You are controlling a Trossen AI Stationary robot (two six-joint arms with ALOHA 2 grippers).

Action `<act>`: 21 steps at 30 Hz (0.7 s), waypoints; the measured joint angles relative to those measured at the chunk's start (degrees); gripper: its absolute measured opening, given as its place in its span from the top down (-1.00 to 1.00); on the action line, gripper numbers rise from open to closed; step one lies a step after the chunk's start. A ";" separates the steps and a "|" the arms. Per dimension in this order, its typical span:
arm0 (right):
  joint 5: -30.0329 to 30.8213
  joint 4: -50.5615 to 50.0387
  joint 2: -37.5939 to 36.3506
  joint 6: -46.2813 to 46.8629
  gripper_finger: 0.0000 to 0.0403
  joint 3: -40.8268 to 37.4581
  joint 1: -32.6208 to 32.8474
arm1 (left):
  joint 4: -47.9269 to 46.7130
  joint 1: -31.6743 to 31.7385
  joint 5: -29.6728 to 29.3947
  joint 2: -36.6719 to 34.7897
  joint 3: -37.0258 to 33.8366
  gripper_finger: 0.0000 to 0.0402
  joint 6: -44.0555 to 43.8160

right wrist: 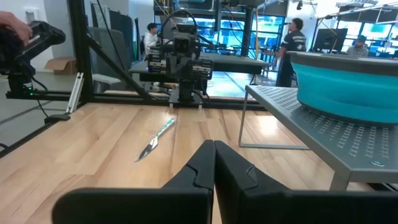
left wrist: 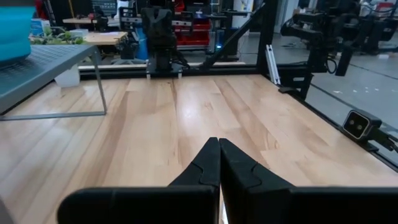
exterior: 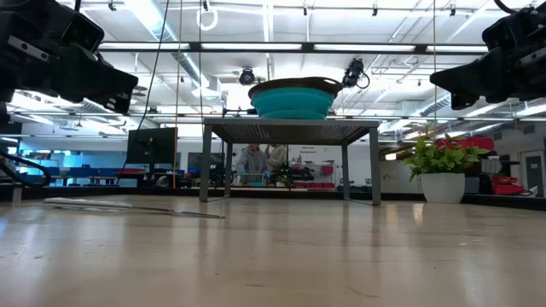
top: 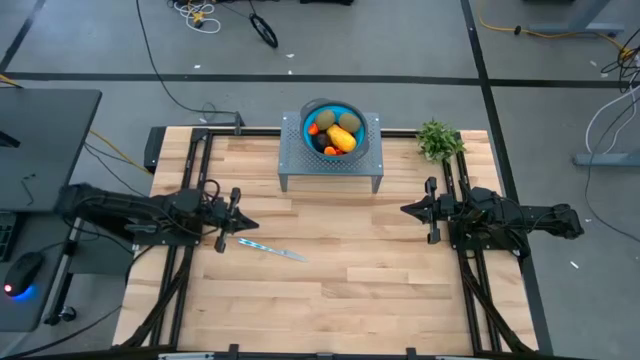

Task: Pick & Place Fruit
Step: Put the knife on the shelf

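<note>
Both jaws shut, two kiwis (top: 337, 122), perhaps three red bits (top: 331, 150)

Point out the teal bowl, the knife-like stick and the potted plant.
teal bowl (top: 365, 132): high view, right side of its rim.
knife-like stick (top: 272, 250): high view, middle of its length.
potted plant (exterior: 443, 187): low view, front of its white pot.

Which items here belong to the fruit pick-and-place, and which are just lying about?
Job:
fruit
blue bowl
grey stand

Lying about:
knife-like stick
potted plant
</note>
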 joint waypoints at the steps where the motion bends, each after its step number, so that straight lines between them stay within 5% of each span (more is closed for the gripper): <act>1: -0.01 0.00 0.00 0.00 0.97 0.00 0.01 | -1.04 0.33 -0.01 -0.89 0.00 1.00 -0.11; 21: -0.02 0.00 -0.01 0.00 0.97 -0.01 0.02 | -12.26 3.70 1.17 -15.52 -0.04 1.00 -0.47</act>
